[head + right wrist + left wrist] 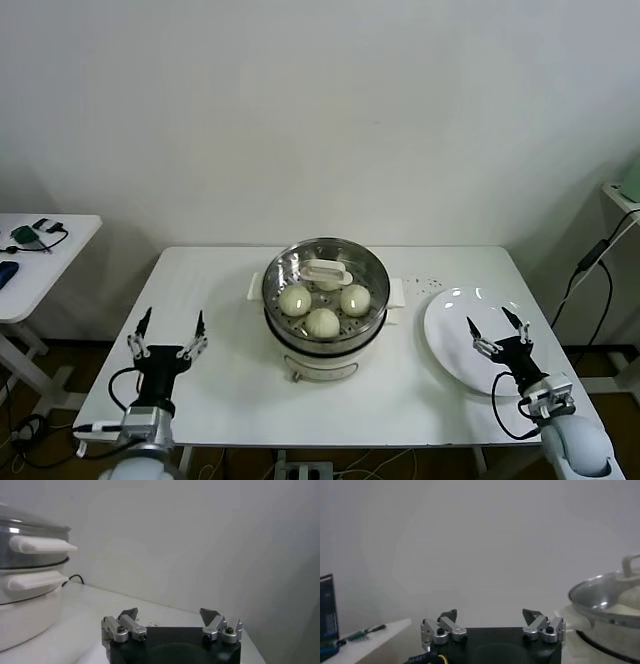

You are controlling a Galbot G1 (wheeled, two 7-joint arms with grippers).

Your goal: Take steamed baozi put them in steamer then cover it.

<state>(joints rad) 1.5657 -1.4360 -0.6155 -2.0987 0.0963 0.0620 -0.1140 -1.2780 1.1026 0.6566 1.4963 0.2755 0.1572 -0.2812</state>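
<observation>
Both pincers — left (168,334), right (498,331) — hang spread and empty, flanking the lidded steamer (325,300) of buns (322,322) between them.

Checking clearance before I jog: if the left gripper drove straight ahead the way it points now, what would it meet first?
Probably nothing on the table. The open left gripper points past the steamer, which sits off to its side, toward the bare wall. Depth is unclear.

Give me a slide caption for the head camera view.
Lidded steamer holding buns at table centre, both open grippers, left and right, at the near edge.
</observation>
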